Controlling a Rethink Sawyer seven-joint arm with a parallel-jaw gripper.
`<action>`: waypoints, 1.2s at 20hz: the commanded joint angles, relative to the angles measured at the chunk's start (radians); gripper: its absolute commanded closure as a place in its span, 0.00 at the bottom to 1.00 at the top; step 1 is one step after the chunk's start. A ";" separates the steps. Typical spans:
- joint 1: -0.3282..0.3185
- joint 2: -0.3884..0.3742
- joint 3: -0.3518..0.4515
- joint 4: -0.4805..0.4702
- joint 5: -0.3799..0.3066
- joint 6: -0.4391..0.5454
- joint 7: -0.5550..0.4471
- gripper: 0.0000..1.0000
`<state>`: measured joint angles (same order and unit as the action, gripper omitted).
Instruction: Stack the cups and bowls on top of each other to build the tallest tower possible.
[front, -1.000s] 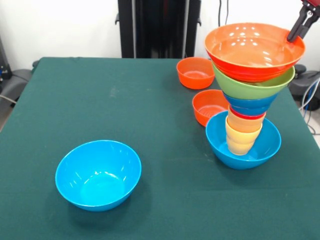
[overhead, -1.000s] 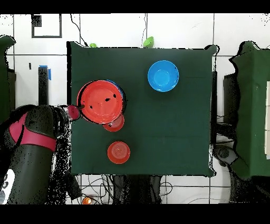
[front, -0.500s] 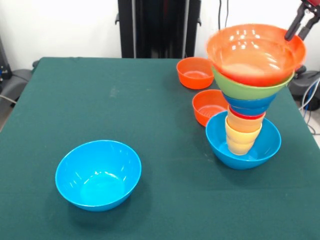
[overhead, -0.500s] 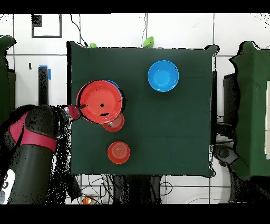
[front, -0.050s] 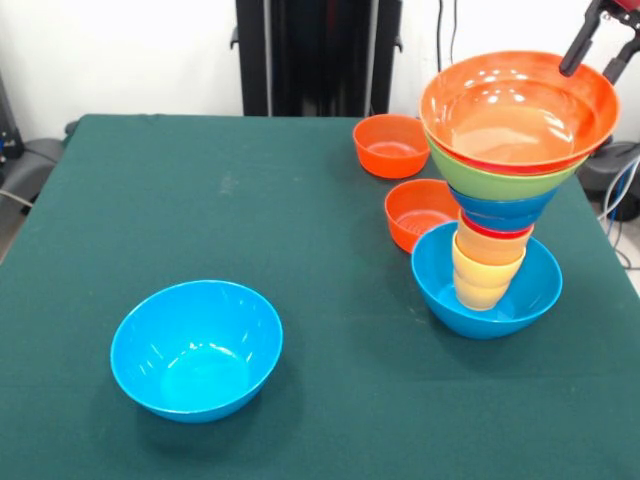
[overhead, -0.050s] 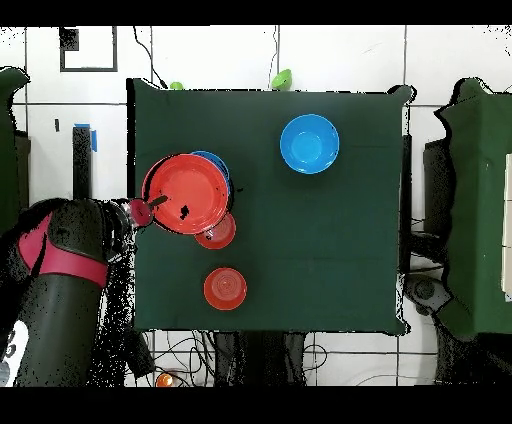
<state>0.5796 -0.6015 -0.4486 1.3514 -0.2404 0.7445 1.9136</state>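
Tower of nested cups and bowls stands near the right edge of the green table in the front view, its base a large light-blue bowl; yellow and orange cups rise from it, then a dark blue bowl, a green bowl and a large orange bowl on top, leaning slightly; the gripper hangs released, fingers spread, just beside the top bowl's far right rim; two small orange bowls sit beside the tower; a second light-blue bowl sits well apart near the front left
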 joint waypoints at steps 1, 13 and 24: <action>-0.009 0.018 0.044 -0.001 0.003 -0.040 0.176 0.00; -0.006 -0.021 0.044 0.017 0.008 -0.019 0.147 0.00; -0.054 -0.160 0.104 0.065 0.083 0.040 0.067 0.00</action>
<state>0.5564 -0.7309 -0.4525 1.3525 -0.1846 0.7448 1.9136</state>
